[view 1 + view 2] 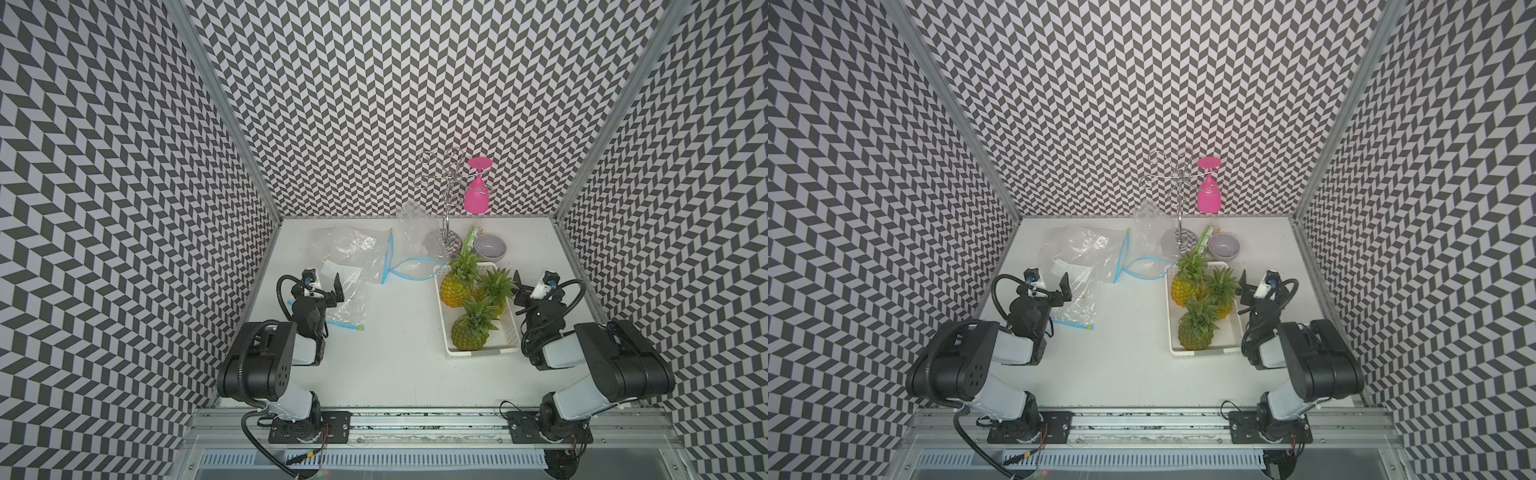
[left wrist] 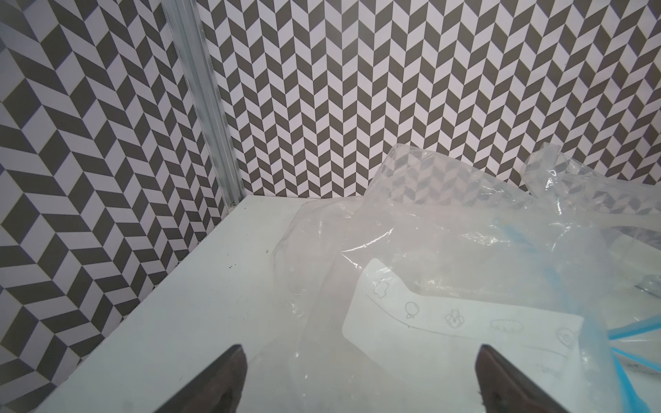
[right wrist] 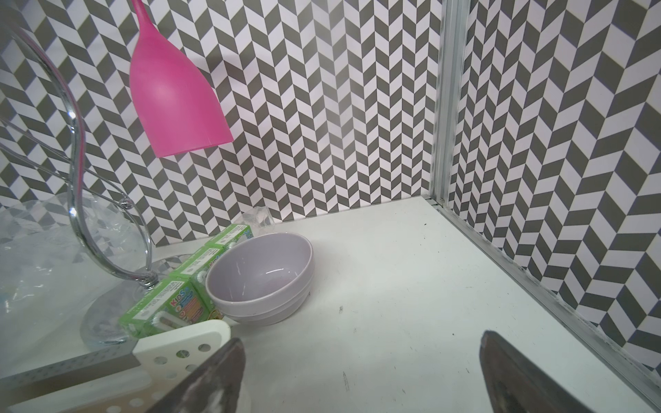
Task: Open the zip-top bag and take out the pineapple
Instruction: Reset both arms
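Several clear zip-top bags with blue zips lie crumpled at the back left of the table: one flat (image 1: 345, 249) (image 1: 1079, 249), one nearer me (image 1: 351, 303), one standing up (image 1: 415, 232). I see no pineapple inside any of them. Three pineapples (image 1: 453, 291) (image 1: 496, 291) (image 1: 469, 336) sit in a white basket (image 1: 473, 354) on the right. My left gripper (image 1: 332, 291) (image 2: 361, 379) hovers open over the nearer bag (image 2: 429, 250) and its white label (image 2: 447, 314). The right gripper (image 1: 518, 293) (image 3: 361, 372) is open and holds nothing, just right of the basket's corner (image 3: 179, 343).
A chrome glass rack (image 1: 446, 216) with a pink glass (image 1: 476, 187) (image 3: 175, 96) hanging upside down stands at the back. Beside it are a lilac bowl (image 1: 490, 246) (image 3: 261, 282) and a green carton (image 1: 469, 237) (image 3: 171, 304). Patterned walls close in the left, right and back.
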Robot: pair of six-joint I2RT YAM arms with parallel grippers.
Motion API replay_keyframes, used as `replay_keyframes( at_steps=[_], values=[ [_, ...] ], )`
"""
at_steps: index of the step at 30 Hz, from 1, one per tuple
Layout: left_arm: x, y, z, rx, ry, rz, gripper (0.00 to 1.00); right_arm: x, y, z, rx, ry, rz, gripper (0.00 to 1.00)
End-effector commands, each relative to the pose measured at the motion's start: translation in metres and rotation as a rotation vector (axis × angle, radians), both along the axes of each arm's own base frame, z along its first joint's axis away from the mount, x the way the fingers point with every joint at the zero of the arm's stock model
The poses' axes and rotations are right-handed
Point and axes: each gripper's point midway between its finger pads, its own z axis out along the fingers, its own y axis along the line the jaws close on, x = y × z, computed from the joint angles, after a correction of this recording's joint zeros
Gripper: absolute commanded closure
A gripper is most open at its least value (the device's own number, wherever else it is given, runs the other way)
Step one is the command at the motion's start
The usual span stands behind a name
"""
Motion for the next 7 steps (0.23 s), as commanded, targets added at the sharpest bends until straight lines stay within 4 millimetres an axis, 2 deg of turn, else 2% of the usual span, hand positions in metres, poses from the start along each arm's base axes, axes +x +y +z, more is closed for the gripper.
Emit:
replay_keyframes(
  at_steps=[1,7],
  values=[
    [0.0043,0.0013,0.0083,0.012,-0.026,0.005,0.00,-0.0001,-0.0003,0.0110,-0.010,-0.049,-0.009,0.00],
    [0.0024,0.0008,0.0101,0.015,-0.033,0.007,0.00,0.0000,-0.0005,0.0112,-0.009,-0.050,-0.010,0.00]
  ],
)
